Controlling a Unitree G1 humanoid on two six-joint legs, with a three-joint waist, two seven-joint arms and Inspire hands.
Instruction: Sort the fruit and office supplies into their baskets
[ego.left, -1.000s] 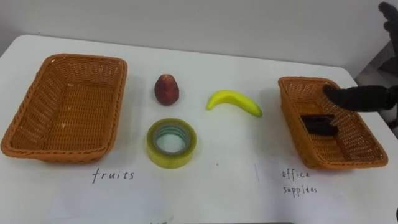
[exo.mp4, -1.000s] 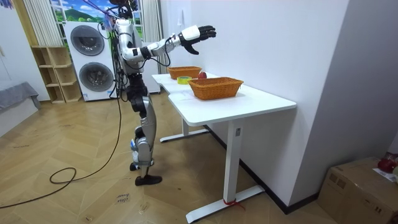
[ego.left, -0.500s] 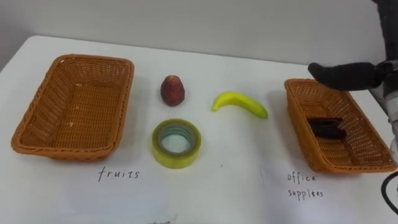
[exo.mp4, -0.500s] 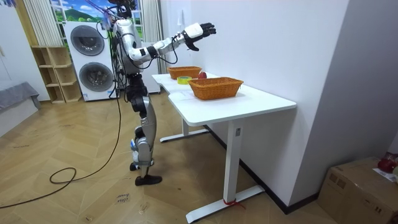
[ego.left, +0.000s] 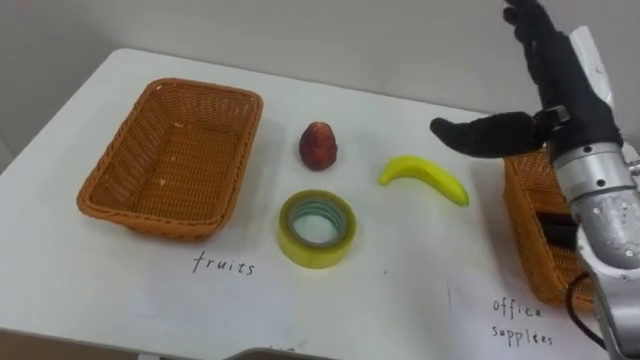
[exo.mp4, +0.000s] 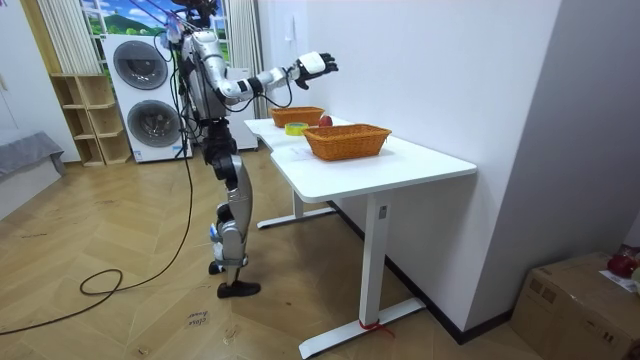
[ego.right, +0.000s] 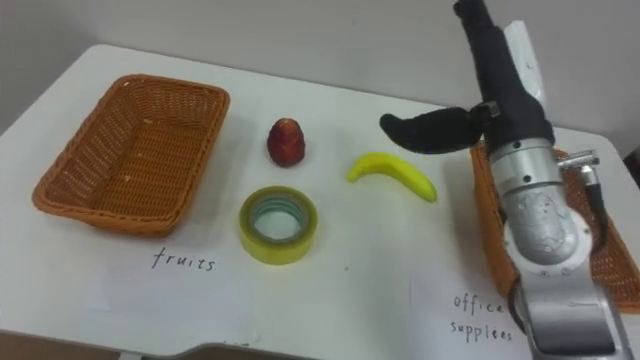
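Two woven wicker baskets (ego.left: 170, 150) sit on a smooth white table (ego.left: 420, 290).

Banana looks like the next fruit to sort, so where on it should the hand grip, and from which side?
Probably the thick middle of the banana, coming from above with fingers across its short width. It lies flat on the table, arched away from the robot, with bare space all around. The open right hand hovers nearest.

Handwritten "fruits" (ego.left: 224, 265) on table (ego.left: 120, 275) before left basket (ego.left: 150, 215), "office supplies" (ego.left: 525, 320) before right basket (ego.left: 524, 235)
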